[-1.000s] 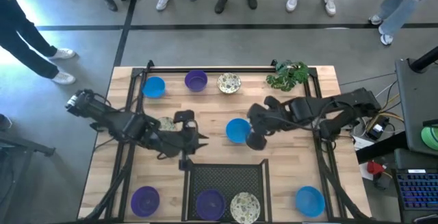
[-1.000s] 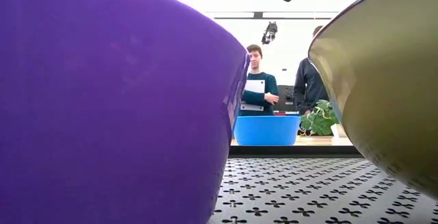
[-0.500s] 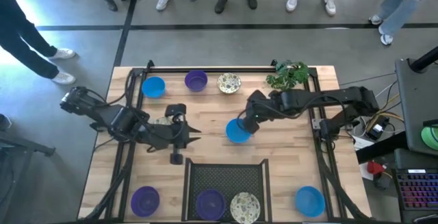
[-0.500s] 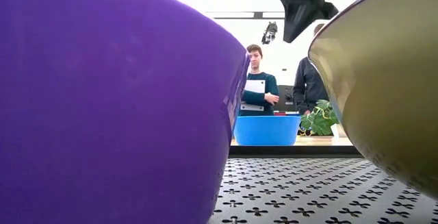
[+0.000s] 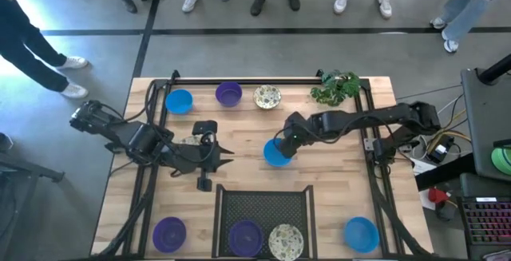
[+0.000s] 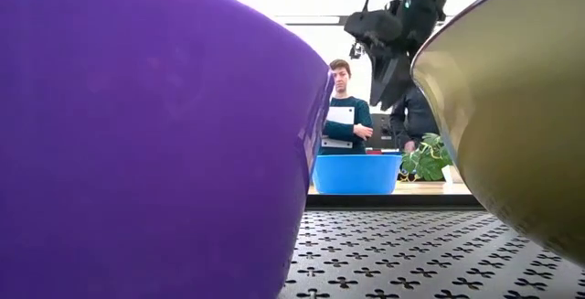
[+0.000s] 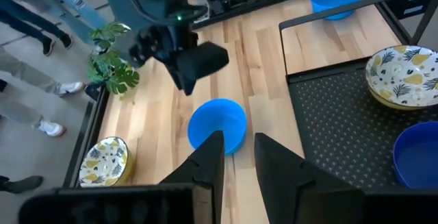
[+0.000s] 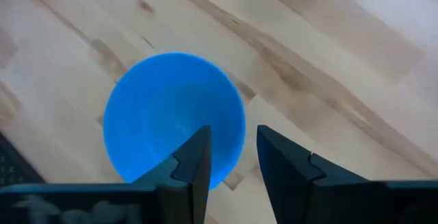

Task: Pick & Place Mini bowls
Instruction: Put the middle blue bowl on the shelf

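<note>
- Biggest change since a second ago: the right arm is sitting lower now, and its right gripper is hovering right over the far edge of the middle blue bowl partly open instead of higher up and shut.
- The left arm is pulled back a bit, and the left gripper is hanging near the tray's far-left corner, pointing at that same blue bowl but well apart from it.
- The blue bowl itself is staying put, sitting upright on bare wood in the middle of the bench, between the tray and the far row of bowls.
- In the right wrist view the two fingers are standing parted with a clear gap, so released, nothing gripped. The bowl's rim is lying just in front of the tips, one finger overlapping its edge; can't tell if it's touching.
- The left fingers are also spread with a gap, holding nothing, the blue bowl just past the tips.
- Inside the tray a purple bowl and a speckled bowl are sitting side by side.
</note>
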